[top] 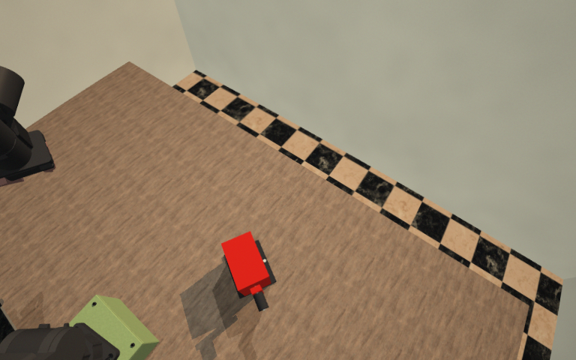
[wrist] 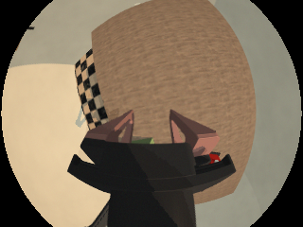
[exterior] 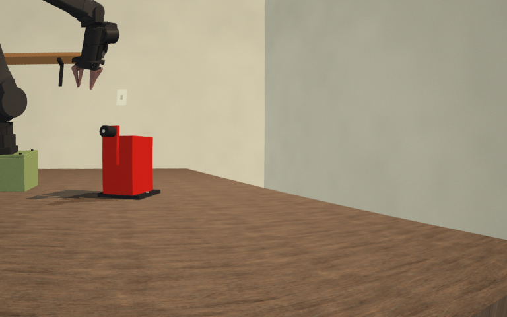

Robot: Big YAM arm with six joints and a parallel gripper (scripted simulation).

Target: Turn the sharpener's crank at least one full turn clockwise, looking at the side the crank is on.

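The red box-shaped sharpener stands upright on a thin black base plate on the wooden table. Its red crank arm points straight up on the side facing the exterior camera. The black handle knob sits at the arm's top end. My gripper hangs high above and a little to the left of the knob, fingers pointing down. It is partly open with nothing between the fingers. In the wrist view only a sliver of the sharpener shows behind the right finger.
The arm stands on a green box left of the sharpener. A wooden shelf with a dark hook hangs on the back wall behind the gripper. A checkered floor strip runs along the table's far edge.
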